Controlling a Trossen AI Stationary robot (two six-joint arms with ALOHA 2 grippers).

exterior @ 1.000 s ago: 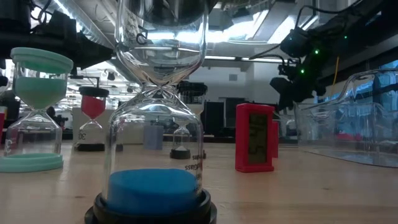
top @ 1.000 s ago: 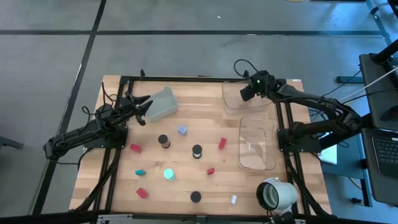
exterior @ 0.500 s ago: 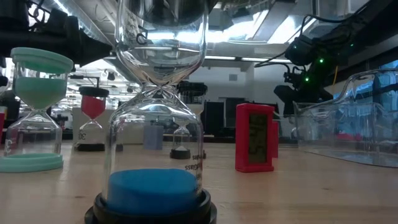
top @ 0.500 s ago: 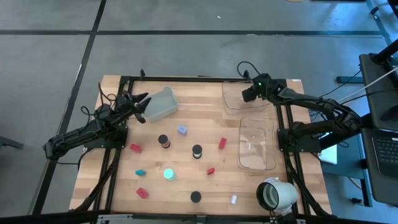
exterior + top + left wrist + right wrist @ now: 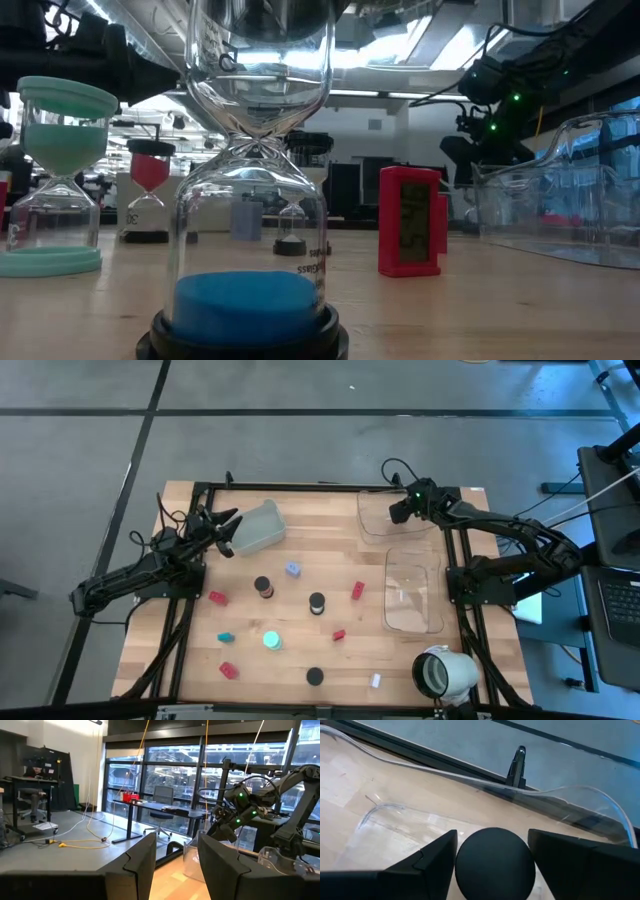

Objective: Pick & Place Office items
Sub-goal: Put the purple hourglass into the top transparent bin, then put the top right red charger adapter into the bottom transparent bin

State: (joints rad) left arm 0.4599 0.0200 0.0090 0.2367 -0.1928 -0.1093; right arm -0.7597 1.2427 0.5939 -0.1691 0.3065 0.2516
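Observation:
The office items lie scattered on the wooden table in the high view: red blocks (image 5: 217,598) (image 5: 358,590), black cylinders (image 5: 263,587) (image 5: 317,602), a teal bit (image 5: 225,637), a lavender cube (image 5: 293,569) and a white bit (image 5: 376,681). My right gripper (image 5: 400,510) hangs over the far clear tray (image 5: 375,528) and is part open at a black round piece (image 5: 495,862). My left gripper (image 5: 225,532) is open and empty, raised beside the grey tray (image 5: 258,528) at the far left. Its fingers (image 5: 135,870) point level toward the right arm. My right gripper has the black round piece (image 5: 495,855) between its two parted fingers (image 5: 427,865), one on each side of its rounded edge. The fingers slant down from above over the far clear tray. The piece stands on the tray floor (image 5: 395,835).
A second clear tray (image 5: 412,592) lies at the right side of the table. A big white hollow cylinder (image 5: 443,673) lies at the near right corner. In the low view a sand timer with blue sand (image 5: 255,190) and a red block (image 5: 410,222) stand close to the camera.
My right gripper has come down a little over the far clear tray and opened a little wider. Nothing else has visibly moved.

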